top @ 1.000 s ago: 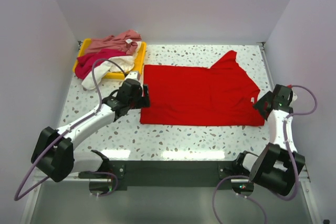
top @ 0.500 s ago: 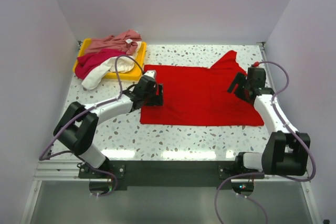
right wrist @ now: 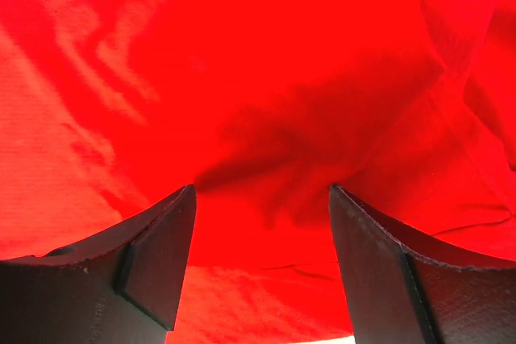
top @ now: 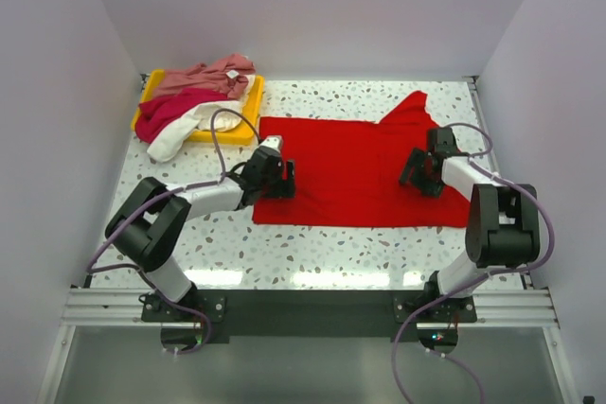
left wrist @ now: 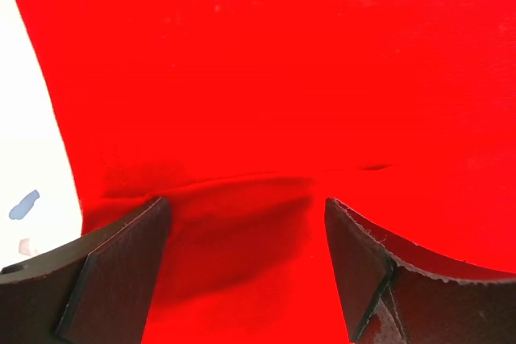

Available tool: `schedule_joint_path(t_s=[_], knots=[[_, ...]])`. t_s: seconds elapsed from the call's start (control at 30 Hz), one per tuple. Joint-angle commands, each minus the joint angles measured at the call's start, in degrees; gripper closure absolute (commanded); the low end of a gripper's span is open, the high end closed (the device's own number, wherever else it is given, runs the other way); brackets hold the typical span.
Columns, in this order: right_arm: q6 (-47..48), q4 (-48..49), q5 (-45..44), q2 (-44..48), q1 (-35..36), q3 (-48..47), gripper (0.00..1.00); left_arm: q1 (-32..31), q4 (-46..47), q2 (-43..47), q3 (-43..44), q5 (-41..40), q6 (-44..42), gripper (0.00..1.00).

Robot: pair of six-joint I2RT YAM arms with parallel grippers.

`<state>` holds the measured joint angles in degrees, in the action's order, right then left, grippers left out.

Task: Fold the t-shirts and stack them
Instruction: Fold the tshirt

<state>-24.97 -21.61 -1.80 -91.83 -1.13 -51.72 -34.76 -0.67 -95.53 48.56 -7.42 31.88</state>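
holding my left gripper [left wrist: 246, 209] wide open and empty at the left edge of the bright red cloth t-shirt [top: 360, 172], shirt lying flat on the speckled table [top: 312, 253], my right gripper [right wrist: 262, 192] gaping empty over its right side

Yellow tray [top: 252, 111] heaped with t-shirts [top: 194, 92] blocks far-left corner.

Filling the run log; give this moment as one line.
left gripper: open, over bright red cloth t-shirt | right gripper: open, over same shirt | nothing held
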Motion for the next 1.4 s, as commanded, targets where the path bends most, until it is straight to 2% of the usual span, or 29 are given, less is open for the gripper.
schedule_joint_path(t_s=[0.0, 0.17, 0.33, 0.6, 0.9, 1.07, 1.37], knots=[[0.36, -2.03, -1.27, -1.15, -0.02, 0.13, 0.30, 0.05, 4.53, 1.22, -3.80, 0.30, -0.50, 0.18], [-1.74, -6.60, -4.44, -2.65, -0.02, 1.09, 0.27, -0.04, 7.25, 3.06, -10.13, 0.30, 1.25, 0.18], [-5.17, -6.52, -2.42, 1.56, -0.10, 6.18, 0.23, -0.92, 9.10, 4.03, -13.66, 1.53, 2.92, 0.18], [-6.32, -9.06, -5.49, 7.36, -0.10, 11.03, 0.17, -3.29, 10.33, 6.23, -18.58, 2.15, 5.30, 0.18], [-7.55, -13.02, -5.32, 11.67, -0.19, 12.53, 0.13, -6.02, 7.88, 11.06, -23.85, 0.92, 9.95, 0.18], [-8.60, -12.85, -1.37, 12.38, -1.16, 14.37, 0.10, -7.59, 7.17, 13.08, -26.57, 1.01, 12.41, 0.19], [-9.84, -13.90, -1.18, 16.85, -1.16, 15.52, 0.10, -11.29, 2.87, 18.97, -27.65, -0.31, 15.15, 0.19]])
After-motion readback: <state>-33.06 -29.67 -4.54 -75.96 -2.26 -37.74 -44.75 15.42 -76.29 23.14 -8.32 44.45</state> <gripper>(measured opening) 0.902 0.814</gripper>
